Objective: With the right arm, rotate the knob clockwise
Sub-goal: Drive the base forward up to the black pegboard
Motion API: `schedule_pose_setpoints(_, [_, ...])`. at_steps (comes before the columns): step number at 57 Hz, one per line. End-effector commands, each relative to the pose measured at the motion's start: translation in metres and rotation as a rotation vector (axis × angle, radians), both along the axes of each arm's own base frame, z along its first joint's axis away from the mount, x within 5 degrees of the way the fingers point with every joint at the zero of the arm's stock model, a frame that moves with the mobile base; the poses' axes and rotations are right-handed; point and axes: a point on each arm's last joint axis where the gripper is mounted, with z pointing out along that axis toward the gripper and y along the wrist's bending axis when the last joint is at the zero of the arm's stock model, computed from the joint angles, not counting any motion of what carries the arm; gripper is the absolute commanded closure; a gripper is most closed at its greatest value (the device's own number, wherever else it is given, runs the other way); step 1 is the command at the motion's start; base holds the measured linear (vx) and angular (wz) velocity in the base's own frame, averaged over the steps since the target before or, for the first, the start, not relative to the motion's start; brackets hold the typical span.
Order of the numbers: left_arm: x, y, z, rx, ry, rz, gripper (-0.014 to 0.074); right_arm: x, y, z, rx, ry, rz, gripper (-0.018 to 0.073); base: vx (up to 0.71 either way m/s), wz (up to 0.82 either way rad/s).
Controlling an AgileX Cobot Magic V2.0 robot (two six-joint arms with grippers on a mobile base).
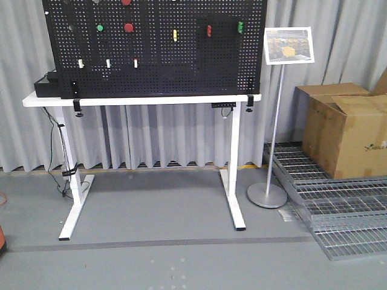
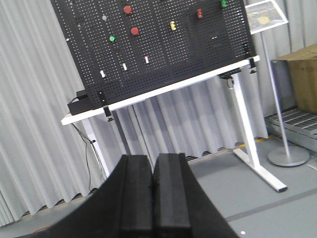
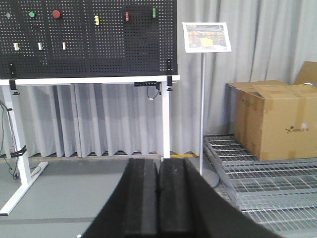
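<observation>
**Curtained bay: knob on pegboard, both tools closed and empty**

Grey pleated curtain (image 1: 151, 139) backs the whole station, above a grey floor. A white worktop (image 1: 36, 100) on white legs carries an upright black pegboard (image 1: 181, 66), clamped at its lower corners.

Knob (image 2: 104, 18): mounted high on the left part of the pegboard. It sits in the same row as a green button (image 3: 32, 14) just to its right and a red button (image 3: 56, 14) further along. It shows only as a small grey disc. The position of its bar cannot be read at this size.

A yellow switch (image 1: 175, 35) sits nearer the middle of the board, with three small white fittings in a lower row.

Right tool (image 3: 158, 166): pads pressed together with only a thin seam between them, nothing in its grip. It faces the station and is well apart from the pegboard. The knob lies at the far upper left of its view.

Left tool (image 2: 152, 166): pads likewise closed flat against each other, holding nothing, well apart from the board.

Beside the worktop, on the right of the front view, stand a sign stand (image 1: 273, 121), a cardboard box (image 1: 338, 133) and metal floor grating (image 1: 338, 205).
</observation>
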Motion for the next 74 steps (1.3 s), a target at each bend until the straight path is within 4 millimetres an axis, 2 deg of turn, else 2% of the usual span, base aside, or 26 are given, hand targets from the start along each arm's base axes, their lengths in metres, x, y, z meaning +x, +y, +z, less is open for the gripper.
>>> schedule_pose_setpoints(1, [-0.0008, -0.0007, -0.0033, -0.014, -0.059, -0.013, 0.0603, -0.0012, 0.0001, 0.0053, -0.019, -0.084, -0.002, 0.0567, 0.30, 0.11])
schedule_pose_setpoints(74, [-0.0008, -0.0007, -0.0033, -0.014, -0.059, -0.013, 0.0603, -0.0012, 0.0001, 0.0053, -0.019, -0.084, -0.002, 0.0567, 0.39, 0.08])
